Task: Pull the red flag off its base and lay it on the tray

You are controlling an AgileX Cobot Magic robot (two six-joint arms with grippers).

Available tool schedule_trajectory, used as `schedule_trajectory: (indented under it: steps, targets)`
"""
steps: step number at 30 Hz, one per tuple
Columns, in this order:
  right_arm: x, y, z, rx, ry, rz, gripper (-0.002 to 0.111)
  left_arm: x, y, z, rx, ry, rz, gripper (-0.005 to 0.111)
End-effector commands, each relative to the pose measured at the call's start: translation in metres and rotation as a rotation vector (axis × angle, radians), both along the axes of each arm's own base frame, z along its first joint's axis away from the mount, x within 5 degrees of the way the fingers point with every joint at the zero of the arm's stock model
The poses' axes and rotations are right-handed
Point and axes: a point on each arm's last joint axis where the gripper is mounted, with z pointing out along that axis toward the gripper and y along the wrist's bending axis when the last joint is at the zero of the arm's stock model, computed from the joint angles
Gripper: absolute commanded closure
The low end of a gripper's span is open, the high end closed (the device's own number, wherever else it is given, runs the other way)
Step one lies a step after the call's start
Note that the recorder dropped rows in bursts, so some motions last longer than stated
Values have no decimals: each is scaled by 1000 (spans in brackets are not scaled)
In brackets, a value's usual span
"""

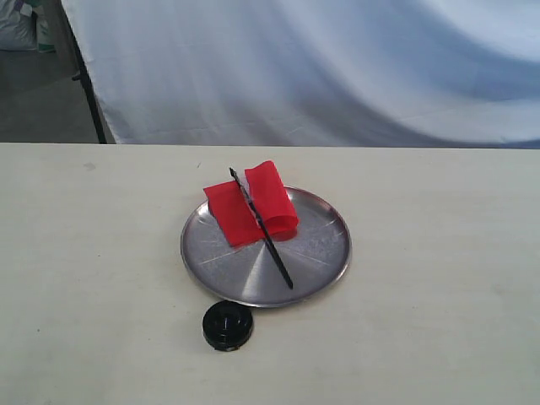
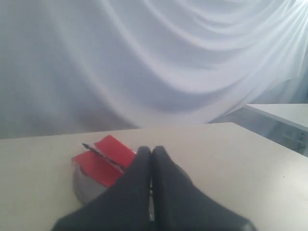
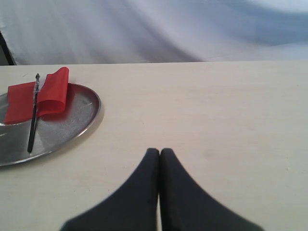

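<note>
The red flag [image 1: 253, 207] is pictured lying across the tray [image 1: 321, 253], free of the base [image 1: 227, 326], which is set on the counter [image 1: 439, 295] just beside the tray's near rim. The black pole is laid diagonally over the metal, with its pointed tip and a corner of the cloth carried out past the far rim. The left fingers [image 2: 139, 178] are pressed together on nothing, and so are the right fingers [image 3: 171, 178]. Neither pair is caught by the exterior view, so both are judged to be held well back from the tray.

The task is judged all but done, and the step in hand is taken to be a clean pull-back. Any retreat is best made up and away from the tray, since the overhanging tip could be snagged and the flag levered off the rim.

Open counter is offered on both sides of the tray. The near side is narrowed by the base, and the counter's far edge is backed by a white drape.
</note>
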Motion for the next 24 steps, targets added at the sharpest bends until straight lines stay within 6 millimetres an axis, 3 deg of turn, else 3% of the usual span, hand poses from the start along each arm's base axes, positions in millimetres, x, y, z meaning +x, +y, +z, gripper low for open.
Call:
schedule_trajectory:
  steps: [1,10,24]
  targets:
    - [0,0,0,-8,-11,-1,108,0,1,-7,-16,54,6,107]
    - [0,0,0,-8,-11,-1,108,6,18,-20,-55,214,212,107]
    - [0,0,0,-8,-11,-1,108,8,26,-10,3,84,301,107]
